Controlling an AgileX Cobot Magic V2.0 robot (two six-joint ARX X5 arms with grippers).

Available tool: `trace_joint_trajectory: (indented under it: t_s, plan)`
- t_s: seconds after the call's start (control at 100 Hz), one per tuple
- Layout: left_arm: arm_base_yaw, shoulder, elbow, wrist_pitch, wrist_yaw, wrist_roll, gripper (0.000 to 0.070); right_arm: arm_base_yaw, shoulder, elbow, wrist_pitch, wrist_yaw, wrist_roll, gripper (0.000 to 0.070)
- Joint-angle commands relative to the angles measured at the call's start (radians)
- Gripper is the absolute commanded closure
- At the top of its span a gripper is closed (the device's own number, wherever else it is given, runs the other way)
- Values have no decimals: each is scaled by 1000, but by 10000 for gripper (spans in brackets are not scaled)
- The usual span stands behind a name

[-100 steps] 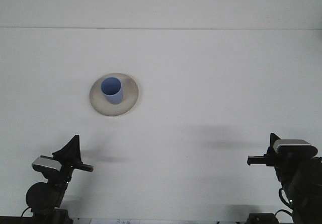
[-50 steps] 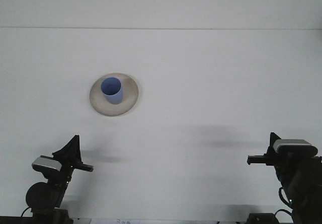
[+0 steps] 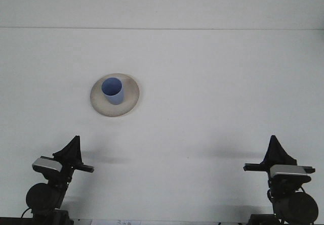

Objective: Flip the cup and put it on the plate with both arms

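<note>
The blue cup (image 3: 112, 90) stands upright, mouth up, on the beige plate (image 3: 129, 100) on the white tabletop (image 3: 212, 93). Well nearer the camera than the plate, the left tool (image 3: 71, 151) sits at lower left and the right tool (image 3: 276, 153) at lower right, both apart from it. I cannot tell whether either tool is spread or pressed together.

Readable text: none.
Labels, brands, numbers: none legible on the blue plastic cup (image 3: 112, 91) or the round beige plate (image 3: 130, 101) beneath it.
</note>
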Motion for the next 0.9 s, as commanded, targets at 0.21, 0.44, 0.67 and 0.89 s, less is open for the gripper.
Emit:
trace_joint_trajectory:
  t_s: [0.21,0.44,0.67,0.89]
  plan:
    - [0,-1,-19,12,4,1,683,2,-60,-201,198,-5,-3,700]
    - [0,-1,-19,12,4,1,683,2,-60,-308,342,-4,-3,700]
    - [0,-1,-19,12,4,1,683,2,-60,-309,325,-3,-3,700]
    - [0,-1,-19,11,4,1,683,2,-60,-309,325,-3,-3,700]
